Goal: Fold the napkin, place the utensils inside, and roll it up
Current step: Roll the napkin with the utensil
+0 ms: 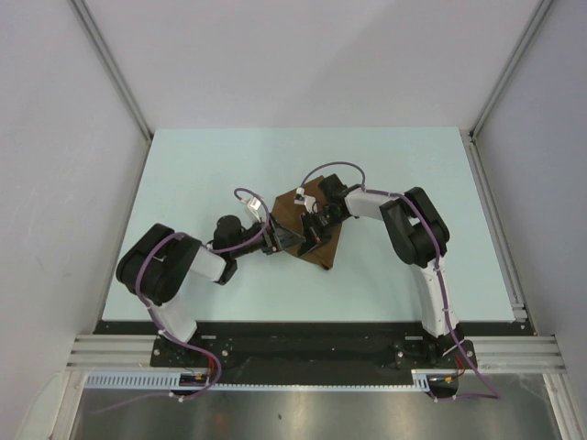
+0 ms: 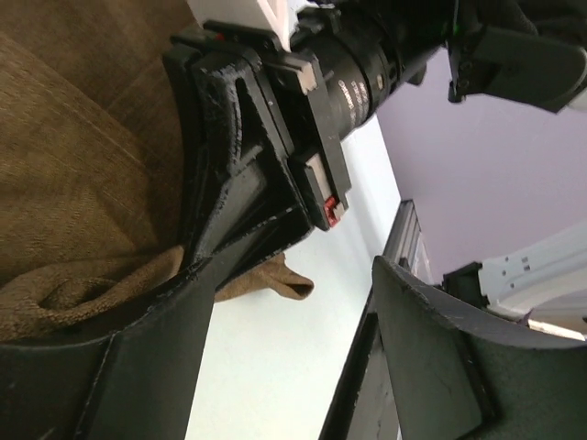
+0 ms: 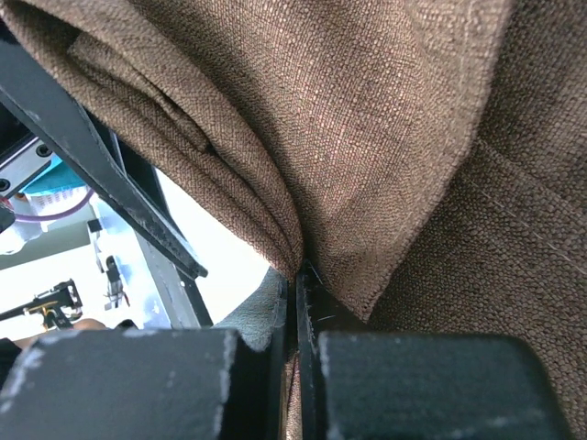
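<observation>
The brown napkin (image 1: pixel 316 240) lies bunched in the middle of the pale table, with both grippers on it. My right gripper (image 1: pixel 313 229) is shut on a raised fold of the napkin; the right wrist view shows the cloth (image 3: pixel 367 137) pinched between its closed jaws (image 3: pixel 300 280) and draped over them. My left gripper (image 1: pixel 292 240) meets it from the left and is open. In the left wrist view its jaws (image 2: pixel 289 302) stand wide apart over bare table, one finger (image 2: pixel 138 367) against the bunched cloth (image 2: pixel 73 183). The fork is hidden or out of view.
The pale table (image 1: pixel 229 165) is walled by grey panels on three sides. A metal rail (image 1: pixel 495 229) runs along its right edge and a black strip (image 1: pixel 303 327) along the near edge by the arm bases.
</observation>
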Tool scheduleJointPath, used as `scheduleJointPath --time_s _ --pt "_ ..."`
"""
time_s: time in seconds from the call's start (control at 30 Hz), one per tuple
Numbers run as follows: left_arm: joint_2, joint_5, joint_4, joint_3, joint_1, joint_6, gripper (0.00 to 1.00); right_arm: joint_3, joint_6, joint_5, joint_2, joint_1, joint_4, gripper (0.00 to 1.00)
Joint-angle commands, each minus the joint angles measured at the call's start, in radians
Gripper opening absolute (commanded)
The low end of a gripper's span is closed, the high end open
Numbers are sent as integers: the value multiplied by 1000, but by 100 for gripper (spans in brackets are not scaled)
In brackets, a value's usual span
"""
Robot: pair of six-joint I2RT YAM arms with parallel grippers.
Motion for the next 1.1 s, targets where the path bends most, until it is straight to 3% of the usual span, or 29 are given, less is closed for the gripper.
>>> scheduleJointPath --time_s 0.0,0.13,0.4,0.63,0.7,0.77,0.93,1.07 --pt "-19 -104 16 24 -6 35 74 -18 -25 130 52 -15 -7 0" --pt "-28 -203 -120 47 -6 108 74 -18 -25 130 55 -15 -5 0" --pt "-2 -318 -150 47 -6 111 74 -28 -25 133 58 -15 -4 0" --pt "28 -333 -223 46 -6 157 73 -21 -25 129 56 -15 1 0" --pt "35 -338 -247 43 -6 168 73 -21 -6 121 41 -15 2 7" --pt "35 -349 -255 35 -4 173 73 -21 -2 110 27 -15 8 22" --pt "54 -352 -270 27 -6 171 73 -28 12 113 -46 -23 17 48" --pt "71 -344 -244 12 -4 147 72 -76 24 136 -117 -53 34 53"
